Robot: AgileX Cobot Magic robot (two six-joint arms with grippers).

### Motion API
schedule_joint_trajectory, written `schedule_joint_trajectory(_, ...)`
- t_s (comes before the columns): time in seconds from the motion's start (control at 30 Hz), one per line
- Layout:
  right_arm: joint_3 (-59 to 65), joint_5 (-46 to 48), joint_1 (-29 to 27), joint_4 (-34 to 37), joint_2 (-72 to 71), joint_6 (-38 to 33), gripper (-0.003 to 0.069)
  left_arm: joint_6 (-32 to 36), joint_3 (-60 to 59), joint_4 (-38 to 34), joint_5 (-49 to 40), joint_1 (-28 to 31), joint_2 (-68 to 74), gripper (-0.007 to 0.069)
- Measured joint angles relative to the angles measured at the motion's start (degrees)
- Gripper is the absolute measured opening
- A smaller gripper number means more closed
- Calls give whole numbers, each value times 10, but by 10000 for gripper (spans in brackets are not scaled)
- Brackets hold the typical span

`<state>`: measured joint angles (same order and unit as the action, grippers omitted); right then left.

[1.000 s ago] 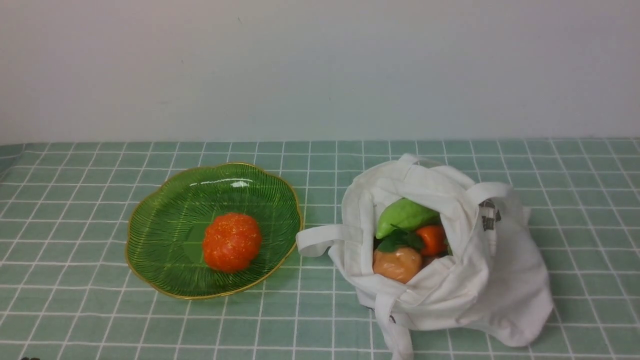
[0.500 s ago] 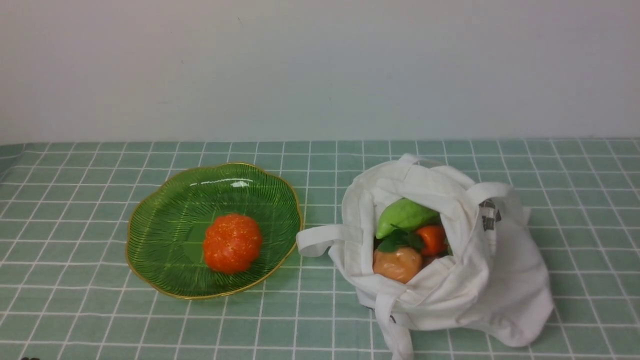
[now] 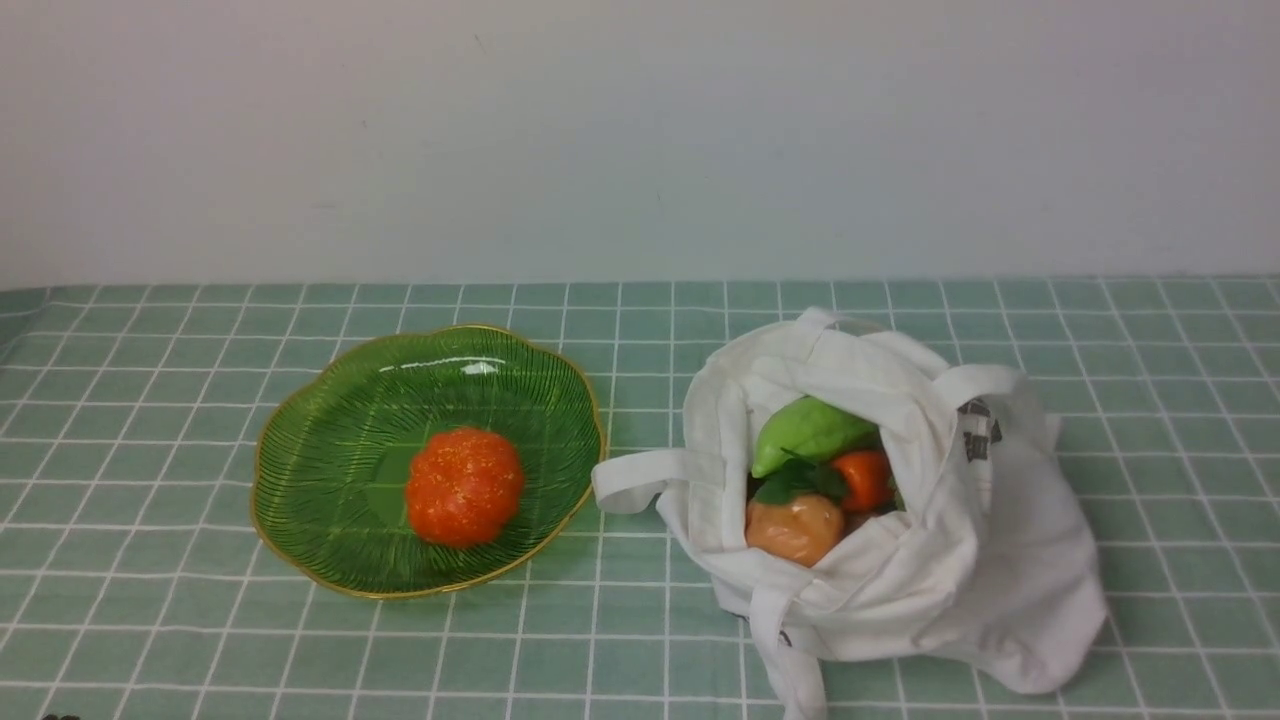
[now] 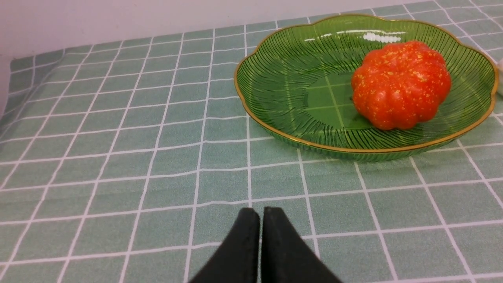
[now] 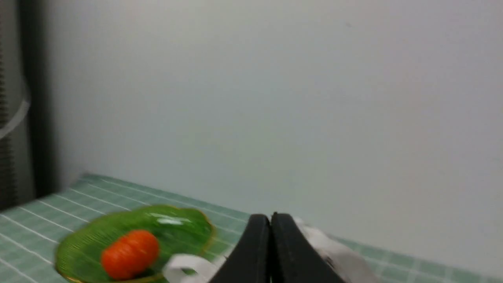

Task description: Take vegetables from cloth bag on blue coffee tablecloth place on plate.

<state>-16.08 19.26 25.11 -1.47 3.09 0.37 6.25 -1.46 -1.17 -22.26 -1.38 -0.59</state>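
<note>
The green plate [image 3: 330,455] with a gold rim lies on the checked tablecloth [image 3: 150,400] at the left and holds the speckled orange pumpkin [image 3: 464,486]. The white cloth bag [image 3: 990,560] sits at the right with its mouth open, showing a light green pod [image 3: 808,432], a red-orange vegetable [image 3: 864,478] and a tan-orange one [image 3: 795,527]. Neither gripper shows in the front view. My left gripper [image 4: 261,214] is shut and empty above the cloth, short of the plate [image 4: 283,78] and pumpkin [image 4: 401,84]. My right gripper [image 5: 270,220] is shut and empty, raised, with the bag [image 5: 334,251] and plate [image 5: 184,228] beyond it.
A plain pale wall [image 3: 640,140] runs behind the table. A bag strap [image 3: 640,478] lies toward the plate's rim and another strap [image 3: 795,670] hangs at the front. A dark upright [image 5: 35,98] stands at the cloth's far corner in the right wrist view.
</note>
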Motion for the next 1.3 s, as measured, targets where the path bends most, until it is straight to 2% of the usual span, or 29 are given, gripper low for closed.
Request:
schedule_joint_trajectory(0.07,0,36,-38,-7,0,-4,-14,0,0,0,0,0,0,-8)
schedule_joint_trajectory(0.13,0,119,-115,-28,0,-4,-14,0,0,0,0,0,0,-8)
schedule_joint_trajectory(0.23,12,146,-172,-47,-5,-4,-14,0,0,0,0,0,0,-8)
schedule_joint_trajectory(0.33,35,137,-198,-58,-19,-4,-14,0,0,0,0,0,0,-8)
schedule_joint_trajectory(0.6,167,49,-220,-60,-37,-4,-14,0,0,0,0,0,0,-8)
schedule_joint_trajectory(1.3,173,24,-220,-61,-38,-4,-15,0,0,0,0,0,0,-8)
